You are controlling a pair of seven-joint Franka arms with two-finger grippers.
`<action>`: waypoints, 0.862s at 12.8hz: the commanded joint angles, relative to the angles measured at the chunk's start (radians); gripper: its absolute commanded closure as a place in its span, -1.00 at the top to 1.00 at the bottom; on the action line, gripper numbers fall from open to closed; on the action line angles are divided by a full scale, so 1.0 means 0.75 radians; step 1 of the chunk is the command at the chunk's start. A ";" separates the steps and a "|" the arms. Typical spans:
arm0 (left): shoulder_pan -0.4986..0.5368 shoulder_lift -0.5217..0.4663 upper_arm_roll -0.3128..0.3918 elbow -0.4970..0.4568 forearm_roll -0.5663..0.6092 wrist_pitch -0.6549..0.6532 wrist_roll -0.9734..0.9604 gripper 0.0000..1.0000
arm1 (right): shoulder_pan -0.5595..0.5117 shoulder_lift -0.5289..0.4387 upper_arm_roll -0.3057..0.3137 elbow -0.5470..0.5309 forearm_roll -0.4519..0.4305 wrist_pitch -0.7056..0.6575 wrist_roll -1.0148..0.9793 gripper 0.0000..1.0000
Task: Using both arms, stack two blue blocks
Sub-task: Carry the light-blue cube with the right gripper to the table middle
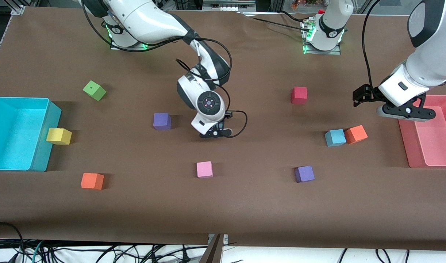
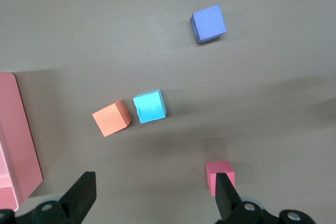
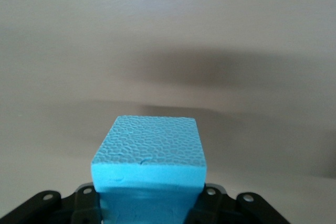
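Note:
One blue block (image 1: pixel 334 137) lies on the table toward the left arm's end, touching an orange cube (image 1: pixel 356 134). It also shows in the left wrist view (image 2: pixel 149 106), beside that orange cube (image 2: pixel 112 118). My left gripper (image 1: pixel 407 113) hangs open and empty (image 2: pixel 156 183) over the table next to the pink bin (image 1: pixel 409 153). My right gripper (image 1: pixel 215 134) is low over the middle of the table. It is shut (image 3: pixel 149 205) on the second blue block (image 3: pixel 149 153), which its hand hides in the front view.
A cyan bin (image 1: pixel 20 99) stands at the right arm's end. Loose cubes lie around: green (image 1: pixel 94 90), yellow (image 1: pixel 58 136), orange (image 1: pixel 92 180), pink (image 1: pixel 204 169), red (image 1: pixel 299 95), purple (image 1: pixel 161 121) next to the right gripper, purple (image 1: pixel 304 174).

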 commanded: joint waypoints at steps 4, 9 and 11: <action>0.003 -0.004 -0.001 0.011 0.022 -0.021 -0.015 1.00 | 0.068 0.074 0.007 0.056 0.057 0.097 0.030 -1.00; 0.003 -0.004 -0.001 0.011 0.022 -0.021 -0.015 1.00 | 0.070 0.111 0.005 0.056 0.057 0.123 0.034 -1.00; 0.005 -0.004 -0.001 0.011 0.022 -0.021 -0.015 1.00 | 0.070 0.101 -0.001 0.058 0.049 0.119 0.038 0.11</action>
